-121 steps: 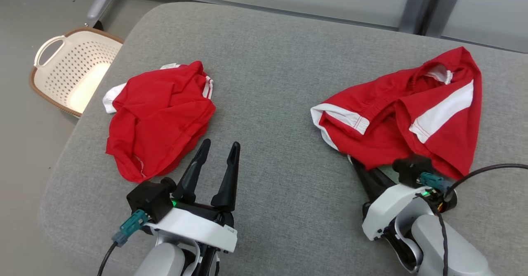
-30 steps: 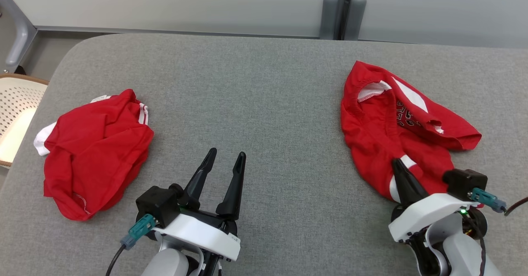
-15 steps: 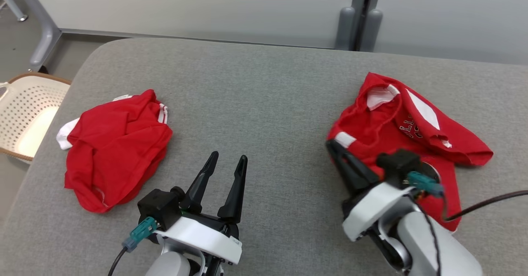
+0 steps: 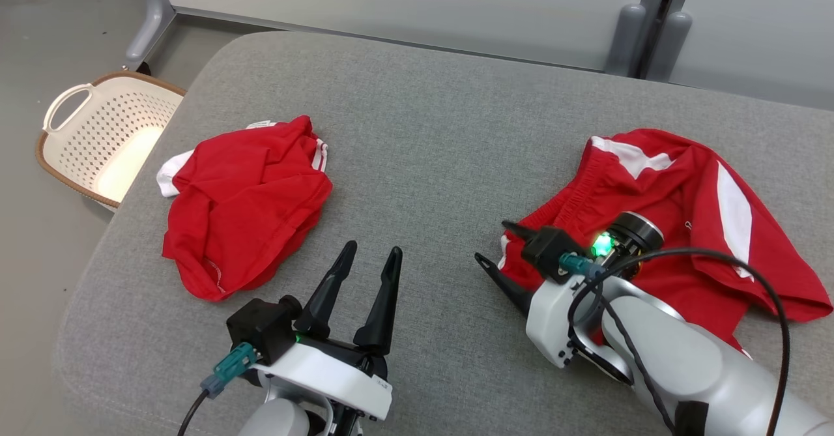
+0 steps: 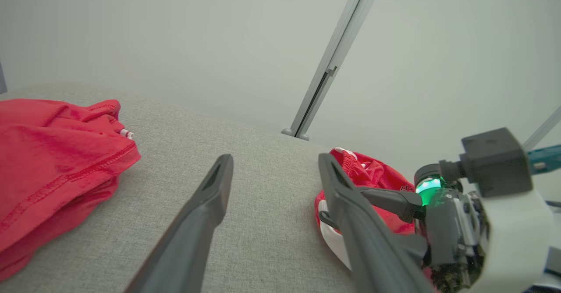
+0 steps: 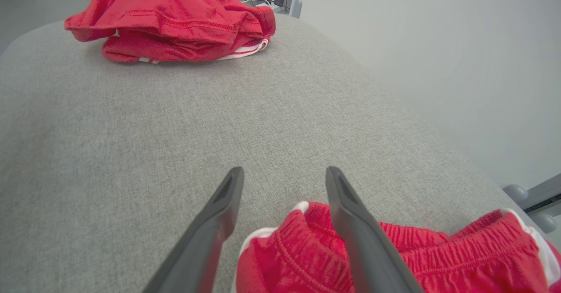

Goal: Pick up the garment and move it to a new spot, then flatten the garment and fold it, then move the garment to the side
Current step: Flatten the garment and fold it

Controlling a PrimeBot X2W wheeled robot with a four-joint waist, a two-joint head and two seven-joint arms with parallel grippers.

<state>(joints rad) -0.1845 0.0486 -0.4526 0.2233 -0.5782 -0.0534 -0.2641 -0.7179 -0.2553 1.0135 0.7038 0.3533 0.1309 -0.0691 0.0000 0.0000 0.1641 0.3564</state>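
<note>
The garment [image 4: 690, 221], red shorts with white stripes and an elastic waistband, lies crumpled on the right of the grey cushion [image 4: 423, 130]. My right gripper [image 4: 492, 240] is open at its left edge, fingers pointing left. In the right wrist view the waistband corner [image 6: 307, 249] lies between and under the spread fingers of the right gripper [image 6: 285, 170], gripped by neither. My left gripper [image 4: 374, 247] stands open and empty near the front of the cushion, seen wide open in the left wrist view [image 5: 275, 157], where the garment [image 5: 372, 174] shows behind its right finger.
A second red garment [image 4: 247, 201] lies bunched on the left of the cushion, also at the far end of the right wrist view [image 6: 175, 12]. A cream perforated basket [image 4: 98, 136] stands on the floor beyond the left edge. A grey wall panel runs behind.
My right gripper has opened and let go of the garment's edge, which now lies on the cushion. The head camera has turned, shifting the whole picture. The left gripper stays open.
</note>
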